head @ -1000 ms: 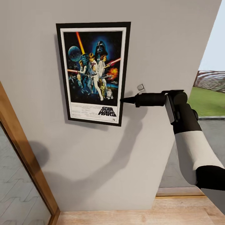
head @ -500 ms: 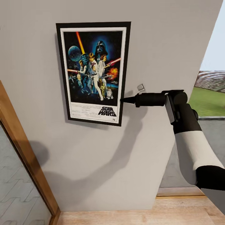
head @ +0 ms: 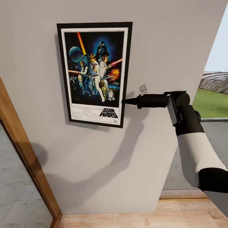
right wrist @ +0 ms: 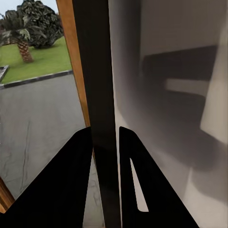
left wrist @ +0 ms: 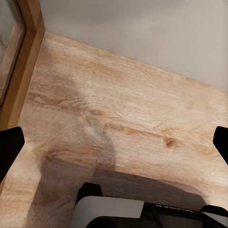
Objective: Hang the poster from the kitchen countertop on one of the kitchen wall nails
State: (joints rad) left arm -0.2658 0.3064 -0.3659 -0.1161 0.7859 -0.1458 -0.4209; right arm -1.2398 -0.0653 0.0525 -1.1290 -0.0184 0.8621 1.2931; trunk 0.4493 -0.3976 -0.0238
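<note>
A: Anything changing over the last second?

B: Nothing: the black-framed, white-bordered Star Wars poster (head: 94, 74) is hanging flat on the grey wall (head: 164, 38), and the right end effector (head: 124, 101) is staying clamped on its edge.

A: And the left end effector (left wrist: 114, 142)?

B: Spread wide over the wooden floor (left wrist: 133, 118). Releasing looks next.

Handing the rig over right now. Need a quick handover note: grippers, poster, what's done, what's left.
Right gripper: shut on the right edge of the black-framed Star Wars poster; the right wrist view shows the frame edge clamped between the fingers.
Left gripper: open, holding nothing, pointing at the light wooden floor.
Poster: upright and flat against the grey wall. A small metal wall nail sits beside its right edge.
Done: poster carried to the wall.
Left: I cannot tell whether it hangs on a nail; check, then release and back away.
</note>
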